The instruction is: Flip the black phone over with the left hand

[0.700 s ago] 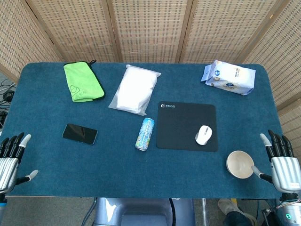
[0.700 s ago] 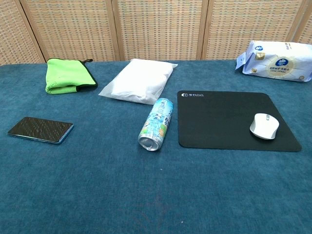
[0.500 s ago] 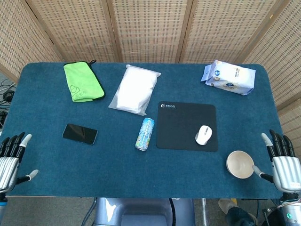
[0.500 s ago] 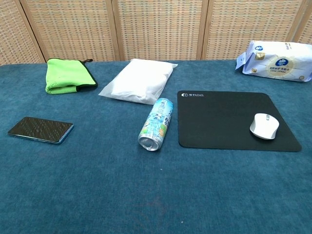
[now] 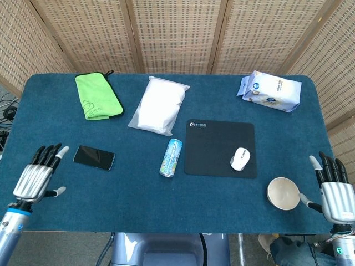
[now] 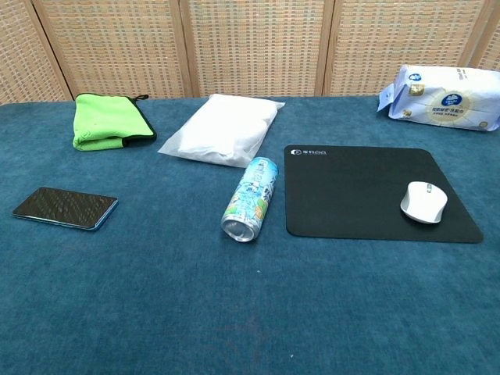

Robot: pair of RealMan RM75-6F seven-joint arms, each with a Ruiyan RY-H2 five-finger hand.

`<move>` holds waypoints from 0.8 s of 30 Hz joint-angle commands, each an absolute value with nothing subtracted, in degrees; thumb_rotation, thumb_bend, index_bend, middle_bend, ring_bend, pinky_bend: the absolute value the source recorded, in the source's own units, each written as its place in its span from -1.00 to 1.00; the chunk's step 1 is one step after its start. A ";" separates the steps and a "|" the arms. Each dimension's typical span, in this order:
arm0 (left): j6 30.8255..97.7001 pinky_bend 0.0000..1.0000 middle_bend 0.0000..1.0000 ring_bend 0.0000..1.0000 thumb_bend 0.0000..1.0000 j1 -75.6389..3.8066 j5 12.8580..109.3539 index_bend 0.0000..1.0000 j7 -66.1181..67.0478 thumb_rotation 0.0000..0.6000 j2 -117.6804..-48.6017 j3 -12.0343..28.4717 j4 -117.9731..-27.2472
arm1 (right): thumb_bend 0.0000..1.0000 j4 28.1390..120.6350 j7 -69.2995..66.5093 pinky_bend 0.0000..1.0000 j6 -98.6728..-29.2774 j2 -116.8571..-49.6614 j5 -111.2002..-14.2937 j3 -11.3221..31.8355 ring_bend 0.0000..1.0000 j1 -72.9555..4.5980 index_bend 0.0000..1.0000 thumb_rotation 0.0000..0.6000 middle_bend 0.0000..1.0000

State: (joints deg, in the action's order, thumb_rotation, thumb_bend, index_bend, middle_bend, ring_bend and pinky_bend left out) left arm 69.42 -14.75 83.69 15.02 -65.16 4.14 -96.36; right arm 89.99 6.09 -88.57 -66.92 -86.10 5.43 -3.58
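The black phone (image 5: 94,157) lies flat, screen up, on the left part of the blue table; the chest view shows the phone (image 6: 65,207) with a blue rim at its right edge. My left hand (image 5: 39,178) hovers over the table just left of the phone, fingers spread and pointing away, holding nothing. Over the table's front right corner my right hand (image 5: 334,190) is open too, beside a bowl. Neither hand appears in the chest view.
A drink can (image 5: 171,158) lies on its side mid-table, next to a black mouse pad (image 5: 221,148) with a white mouse (image 5: 240,158). A beige bowl (image 5: 283,193) sits front right. A green cloth (image 5: 98,95), white bag (image 5: 159,105) and wipes pack (image 5: 270,91) lie further back.
My left hand has moved in from the front left corner, down and to the right, toward the phone. The right hand has barely shifted. The phone has not moved.
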 commanded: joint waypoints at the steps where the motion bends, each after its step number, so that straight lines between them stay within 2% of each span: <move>1: 56.61 -1.00 -1.00 -1.00 -1.00 -23.65 77.65 -1.00 19.50 1.00 -69.16 6.38 -91.53 | -1.00 89.69 6.13 -1.00 -88.29 -67.09 -85.67 5.59 -1.00 -3.68 -1.00 1.00 -1.00; 10: 48.81 -1.00 -1.00 -1.00 -1.00 -30.18 74.00 -1.00 16.66 1.00 -76.72 7.37 -81.68 | -1.00 88.99 5.40 -1.00 -87.46 -67.14 -84.48 5.99 -1.00 -3.89 -1.00 1.00 -1.00; 13: 46.88 -1.00 -1.00 -1.00 -1.00 -31.88 71.45 -0.92 18.85 1.00 -77.75 7.56 -80.25 | -1.00 88.75 5.16 -1.00 -87.08 -67.16 -84.08 6.10 -1.00 -4.00 -1.00 1.00 -1.00; 24: 44.40 -1.00 -1.00 -1.00 -0.99 -36.20 62.47 -0.76 26.34 1.00 -81.42 7.67 -77.39 | -1.00 88.00 4.65 -1.00 -85.94 -67.36 -83.08 6.27 -1.00 -4.36 -1.00 1.00 -1.00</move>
